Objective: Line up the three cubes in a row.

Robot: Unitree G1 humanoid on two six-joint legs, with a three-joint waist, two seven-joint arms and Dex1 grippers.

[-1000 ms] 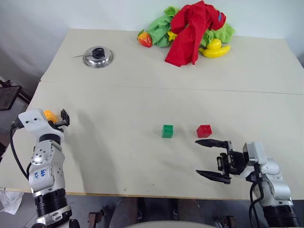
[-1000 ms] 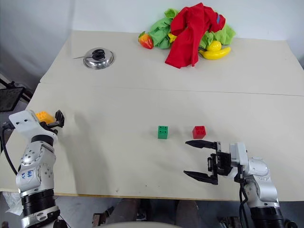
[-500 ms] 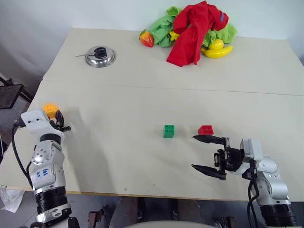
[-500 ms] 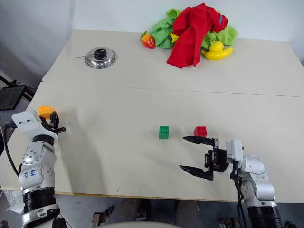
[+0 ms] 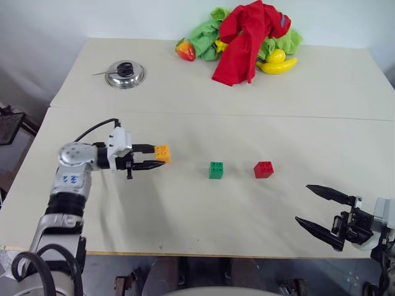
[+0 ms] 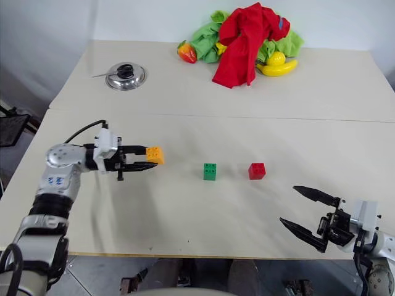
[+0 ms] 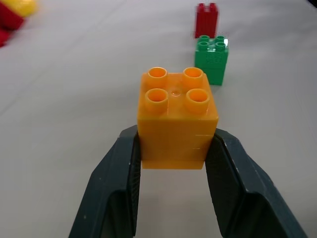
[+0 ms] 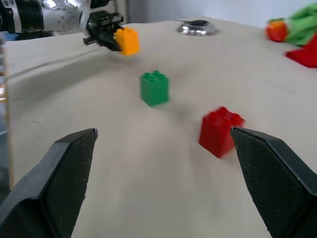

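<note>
Left claw (image 5: 159, 158) clamped on the small orange-yellow plastic building block with four studs on top (image 5: 162, 152), one black finger (image 7: 111, 191) pressed to each side, studs upward. Held a little above the pale bench (image 5: 185, 209), left of the other two blocks and roughly level with them. Pointed rightward across the bench, toward the green block.

Small green plastic studded block (image 5: 216, 170) standing on the bench near the middle, upright. Small red plastic studded block (image 5: 263, 169) just to its right, apart from it, also upright. Green and red side by side in a left-to-right line, with a gap between; orange-yellow block apart from the green one by a somewhat wider gap.

Right claw (image 5: 322, 211) spread wide and empty, low at the near right edge of the bench, well apart from the red block and nearer than it.

At the far edge: heap of red and green cloths (image 5: 250, 34) with yellow plastic fruit toys (image 5: 277, 61) at its right and a red-orange fruit toy (image 5: 184, 49) at its left. Far left: round silvery metal lid with a black knob (image 5: 125, 74).
</note>
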